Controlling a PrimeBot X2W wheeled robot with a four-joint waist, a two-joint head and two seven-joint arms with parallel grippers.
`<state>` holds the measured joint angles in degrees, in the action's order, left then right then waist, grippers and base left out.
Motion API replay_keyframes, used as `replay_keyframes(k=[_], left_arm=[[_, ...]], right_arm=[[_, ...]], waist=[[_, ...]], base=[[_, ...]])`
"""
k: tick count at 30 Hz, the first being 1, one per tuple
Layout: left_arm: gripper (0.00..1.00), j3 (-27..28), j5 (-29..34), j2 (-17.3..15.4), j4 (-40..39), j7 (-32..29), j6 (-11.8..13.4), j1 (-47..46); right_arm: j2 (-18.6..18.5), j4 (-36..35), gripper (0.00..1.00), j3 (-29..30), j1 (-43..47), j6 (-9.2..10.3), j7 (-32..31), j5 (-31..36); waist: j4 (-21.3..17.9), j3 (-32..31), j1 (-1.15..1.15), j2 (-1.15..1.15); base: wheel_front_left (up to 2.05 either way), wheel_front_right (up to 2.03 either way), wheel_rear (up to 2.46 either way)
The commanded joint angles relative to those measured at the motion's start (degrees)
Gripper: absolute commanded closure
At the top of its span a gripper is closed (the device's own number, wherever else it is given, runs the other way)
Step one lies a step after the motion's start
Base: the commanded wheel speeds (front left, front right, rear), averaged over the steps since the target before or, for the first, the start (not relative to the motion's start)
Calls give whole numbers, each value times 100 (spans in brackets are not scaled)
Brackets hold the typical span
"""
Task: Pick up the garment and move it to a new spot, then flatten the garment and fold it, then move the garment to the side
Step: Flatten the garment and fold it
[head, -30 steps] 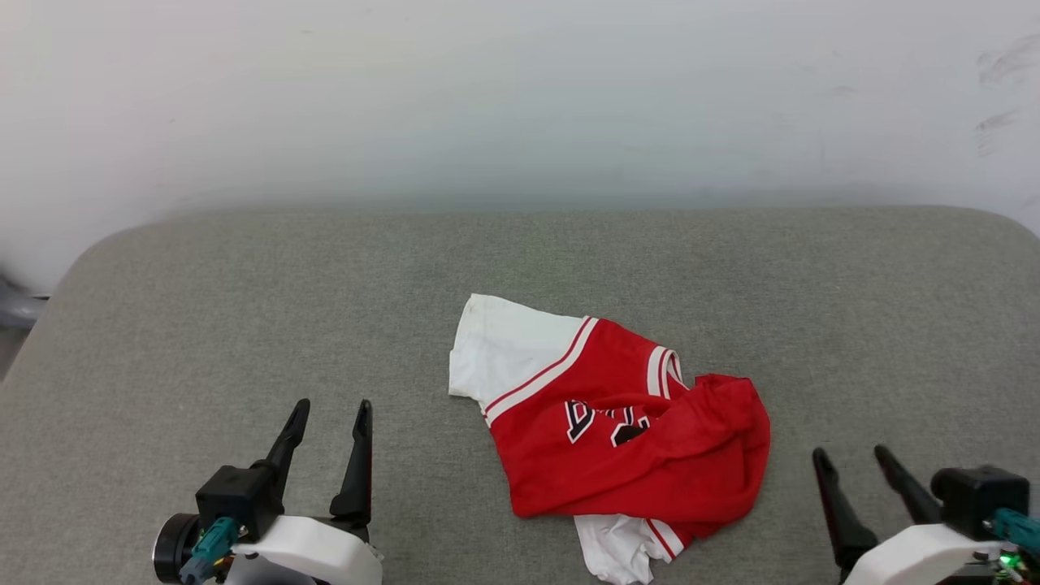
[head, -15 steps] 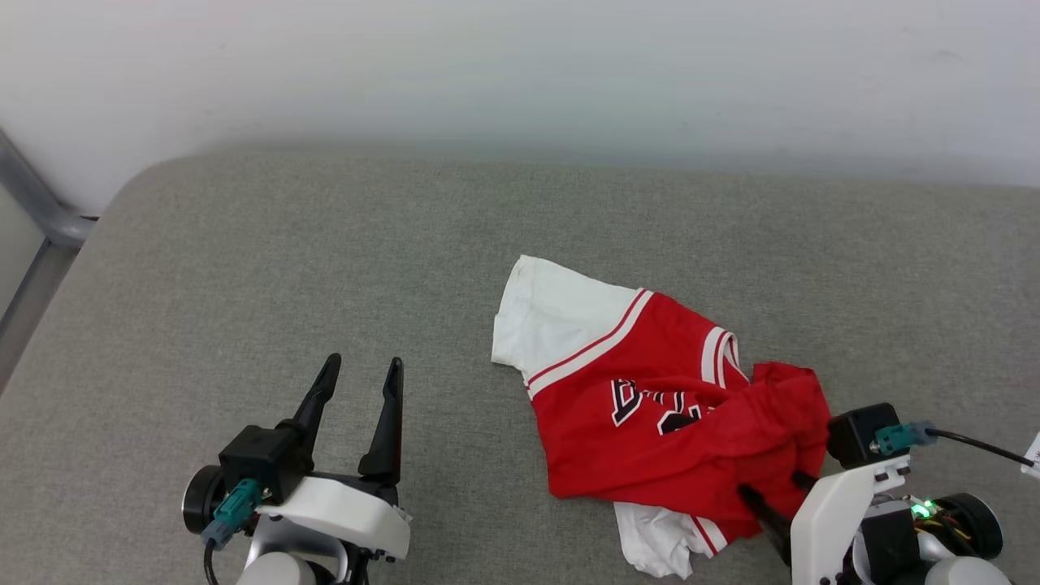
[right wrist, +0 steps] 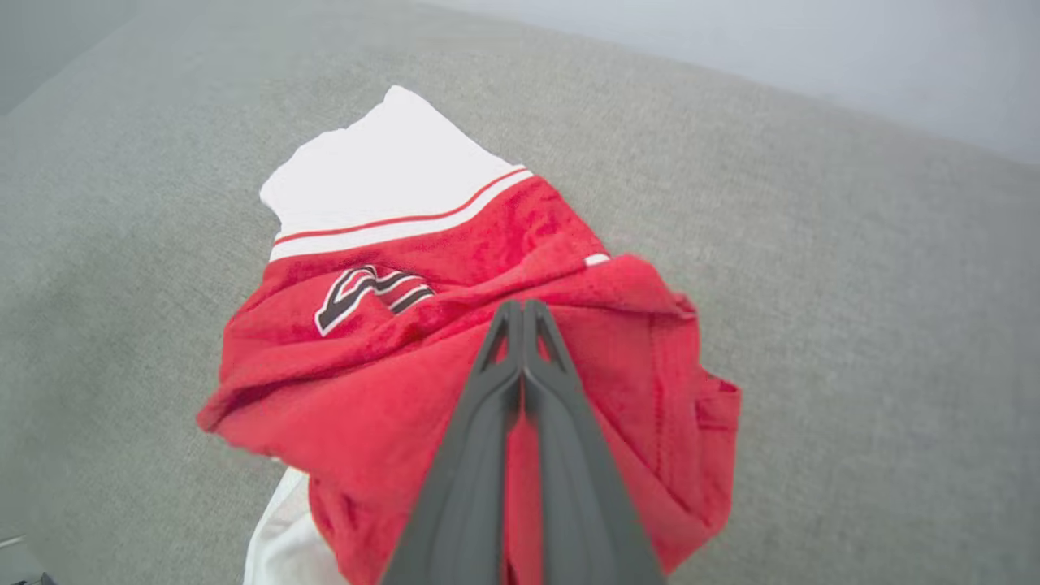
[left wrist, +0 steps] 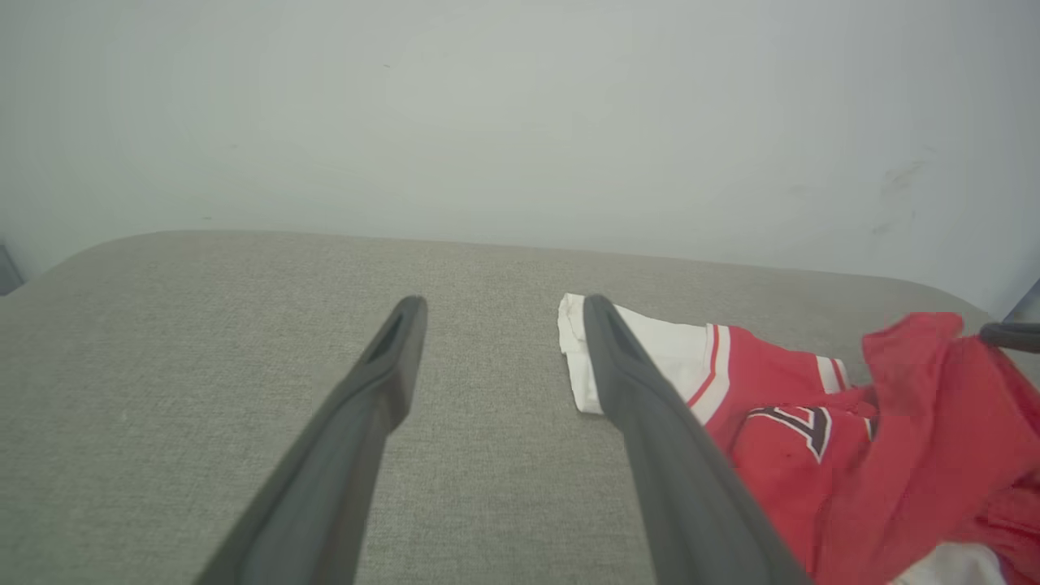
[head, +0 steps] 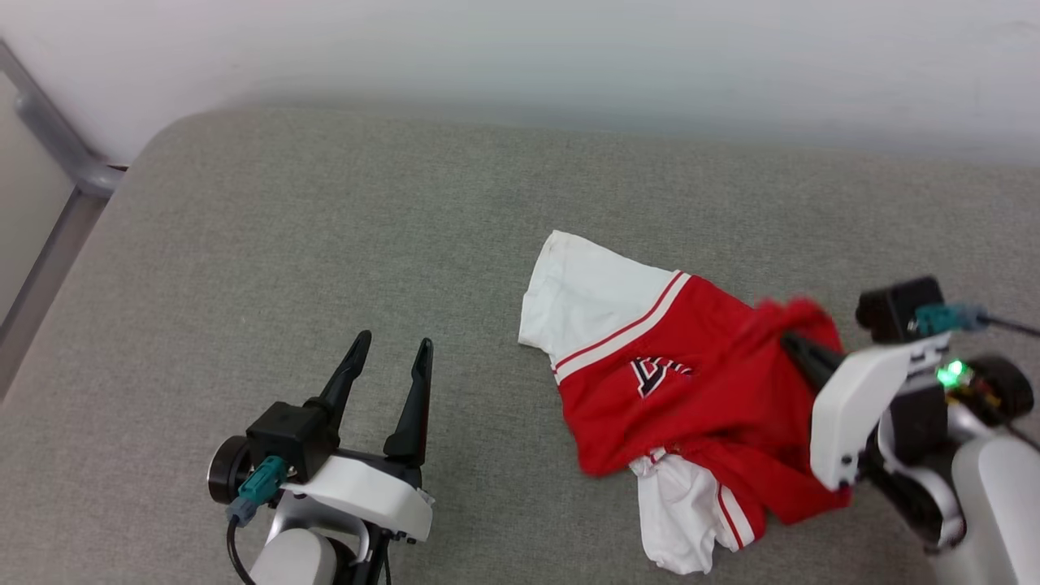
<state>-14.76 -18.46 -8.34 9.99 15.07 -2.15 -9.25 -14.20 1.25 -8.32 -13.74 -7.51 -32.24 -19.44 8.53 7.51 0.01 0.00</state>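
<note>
Dark fingers of the right gripper are pressed tight together, and a fold of red cloth is caught between them near the tips. What they pinch is the garment, a red jersey T-shirt with white sleeves. From the head view the right gripper reaches in from the robot's right and bites the shirt's right-hand edge. The fabric there stands bunched and raised above the rest, slightly blurred. The garment lies crumpled on the grey fabric-covered surface, right of its middle and toward the robot's side. One white sleeve is spread fairly flat at the far left end of the shirt, edged with red and white stripes. The other white sleeve pokes out rumpled from under the red body at the near edge. Part of the black, white-outlined lettering shows on the chest; the rest is folded out of sight. Over on the robot's left, the left gripper has its two fingers spread wide with nothing between them. It sits above the near part of the surface, well apart from the shirt. Along its own fingers, the left gripper points across the bare grey cloth, with the garment off to that view's right. A pale wall stands behind the surface, and a grey metal bar runs at the far left.
</note>
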Motion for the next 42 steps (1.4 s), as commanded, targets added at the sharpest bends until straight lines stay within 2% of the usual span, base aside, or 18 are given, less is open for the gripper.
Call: replay_keyframes(k=[1,7,11,19,20,21,26,33,38,42], left_arm=[[0,9,45,53,8,15,-37,-86],[0,29,108,166,8,15,-161,-242],[0,88,137,257,6,15,-225,-336],[0,161,200,363,85,15,-321,-406],[0,198,237,400,114,15,-335,-384],[0,219,256,406,122,15,-345,-367],[0,347,336,412,150,15,-373,-256],[0,522,427,388,208,15,-353,-13],[0,610,465,362,232,15,-289,228],[0,674,472,340,237,15,-235,410]], right_arm=[[-60,81,100,-5,-375,4,122,50],[-192,720,100,-17,-1530,4,554,191],[-177,1448,100,29,-2140,5,843,265],[-99,3000,100,308,-2422,4,1430,477],[-29,3511,29,392,-2307,4,1767,466],[-9,3607,0,383,-2291,4,1914,444],[132,3713,0,343,-2153,4,2853,117],[126,3225,0,366,-1640,4,4063,51],[195,2518,0,562,-1005,4,4363,222],[350,1781,0,768,-338,4,4245,426]], waist=[[51,42,-1,0],[261,285,-1,0],[400,482,-1,0],[564,659,-1,0],[572,645,-1,0],[559,630,-1,0],[387,465,-1,0],[96,15,-1,0],[-113,-313,-1,0],[-281,-529,-1,0]], base=[[0,0,0],[0,0,0],[0,0,0],[0,0,0],[0,0,0],[0,0,0],[0,0,0],[0,0,0],[0,0,0],[0,0,0]])
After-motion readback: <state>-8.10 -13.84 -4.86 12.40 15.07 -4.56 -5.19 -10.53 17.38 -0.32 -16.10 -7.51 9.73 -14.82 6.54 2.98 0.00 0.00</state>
